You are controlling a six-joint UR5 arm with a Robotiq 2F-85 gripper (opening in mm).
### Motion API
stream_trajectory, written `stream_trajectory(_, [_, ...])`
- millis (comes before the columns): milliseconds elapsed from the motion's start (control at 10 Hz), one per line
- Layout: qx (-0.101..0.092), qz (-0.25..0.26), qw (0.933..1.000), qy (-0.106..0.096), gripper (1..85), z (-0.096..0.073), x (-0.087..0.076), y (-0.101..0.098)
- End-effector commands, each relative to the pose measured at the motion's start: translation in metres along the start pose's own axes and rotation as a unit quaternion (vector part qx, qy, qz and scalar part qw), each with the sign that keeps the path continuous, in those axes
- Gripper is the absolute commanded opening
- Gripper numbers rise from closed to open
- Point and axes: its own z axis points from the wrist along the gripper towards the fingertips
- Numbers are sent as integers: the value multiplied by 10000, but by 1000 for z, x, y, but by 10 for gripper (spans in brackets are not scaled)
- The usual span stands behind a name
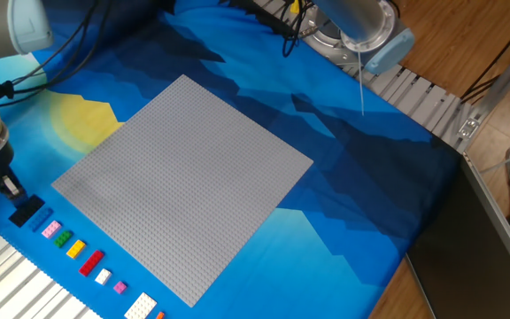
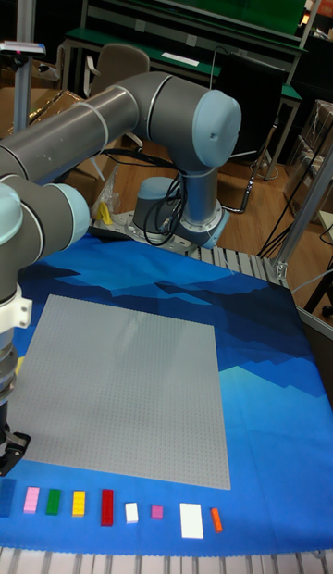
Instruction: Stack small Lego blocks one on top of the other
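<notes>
The small Lego blocks lie in a row on the blue cloth along the near-left edge: a flat black one (image 1: pixel 27 211), then blue, pink (image 1: pixel 50 229), green (image 1: pixel 61 237), yellow (image 1: pixel 75 249), red (image 1: pixel 90 261), a small white one (image 1: pixel 103 276), purple (image 1: pixel 119 287), a larger white one (image 1: pixel 140 307) and orange (image 1: pixel 159 315). The tall fixed view shows the same row, from blue to orange (image 2: pixel 215 519). My gripper (image 1: pixel 9 187) hangs just up-left of the black block, holding nothing. Its dark fingers are too small to show a gap. It also shows at the left edge (image 2: pixel 9 452).
A large grey studded baseplate (image 1: pixel 184 182) fills the middle of the cloth, right beside the block row. A ribbed metal table edge (image 1: pixel 11 283) runs along the near left. The arm's base and cables (image 1: pixel 343 35) stand at the far side.
</notes>
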Motion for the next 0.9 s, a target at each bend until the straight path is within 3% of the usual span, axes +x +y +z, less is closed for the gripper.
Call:
stream_trajectory(0, [13,-363,9993,2,353,6,1,1])
stream_trajectory(300, [50,-446,9990,-22,353,6,3,3])
stream_trajectory(500, [-83,-318,9994,-102,353,8,0,12])
stream_trajectory(800, [-80,-555,9984,-94,353,11,1,10])
